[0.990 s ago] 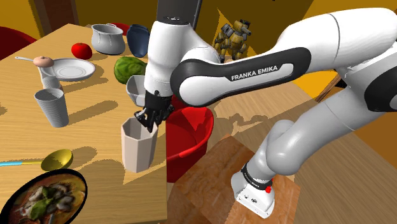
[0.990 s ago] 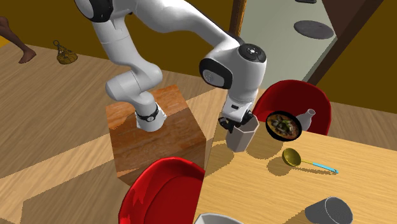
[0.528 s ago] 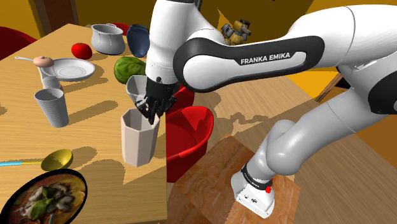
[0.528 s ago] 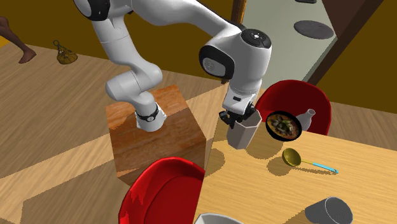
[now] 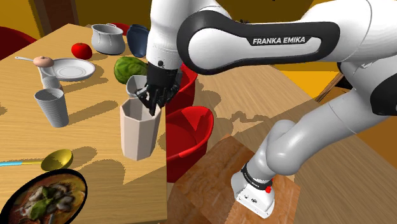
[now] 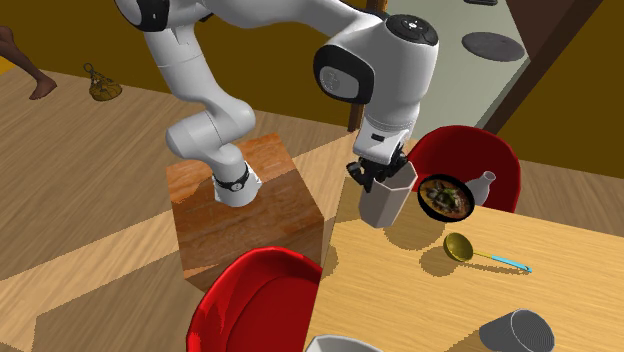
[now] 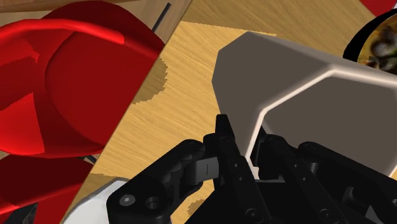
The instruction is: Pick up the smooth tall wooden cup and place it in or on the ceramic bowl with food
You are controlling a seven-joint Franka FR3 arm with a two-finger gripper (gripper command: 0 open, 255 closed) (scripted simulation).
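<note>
At the shoulder view's centre, the pincer [image 5: 154,103] is clamping the rim of the tall faceted cup [image 5: 140,135]; it should be travelling upright toward the food bowl [image 5: 44,196] at lower left.

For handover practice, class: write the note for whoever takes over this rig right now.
Claw: shut on the cup, pinching its rim, one finger inside, one outside.
Cup: upright, seemingly just off the table, near its edge.
Bowl: holds food, at the shoulder view's lower left, past a yellow spoon.
Done: grasp.
Left: lift clear, carry over the bowl, set the cup in or on it, release.
</note>
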